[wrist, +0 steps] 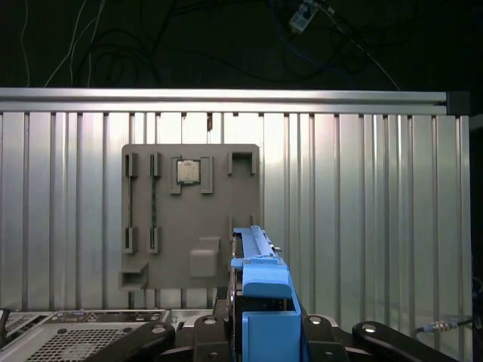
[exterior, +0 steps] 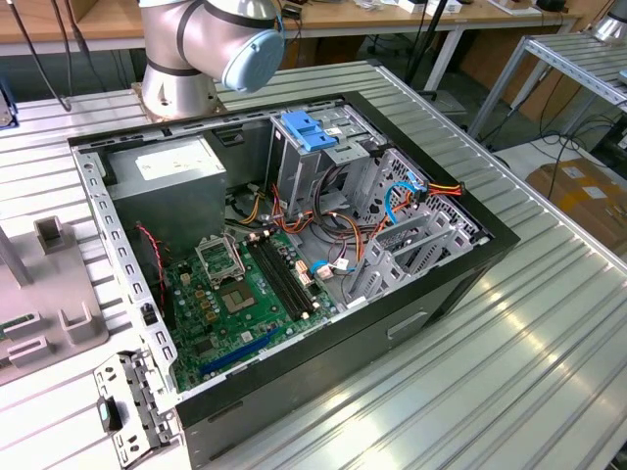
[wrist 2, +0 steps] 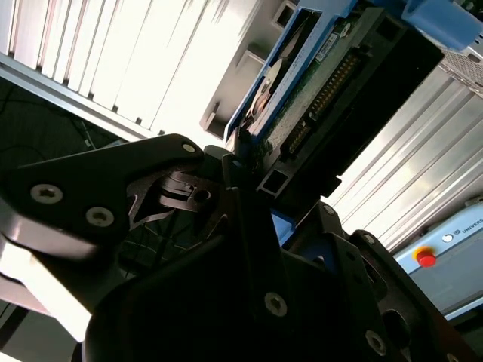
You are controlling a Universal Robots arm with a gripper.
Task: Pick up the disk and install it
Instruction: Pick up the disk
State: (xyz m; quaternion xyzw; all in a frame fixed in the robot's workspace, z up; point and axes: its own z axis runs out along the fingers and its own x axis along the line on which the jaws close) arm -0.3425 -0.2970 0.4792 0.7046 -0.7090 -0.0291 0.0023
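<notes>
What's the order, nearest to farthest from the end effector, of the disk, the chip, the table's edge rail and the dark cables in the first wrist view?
1. disk, clamped in the end effector.
2. chip, seated on the grey fixture plate.
3. edge rail, past the plate.
4. dark cables, beyond the rail.

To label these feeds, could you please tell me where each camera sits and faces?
Exterior view: above the table, looking down into the open computer case; the arm's base shows.
First wrist view: on the wrist, facing the grey fixture plate over the gripper.
Second wrist view: beside the fingers, facing the disk.
Both wrist views share the gripped disk.
</notes>
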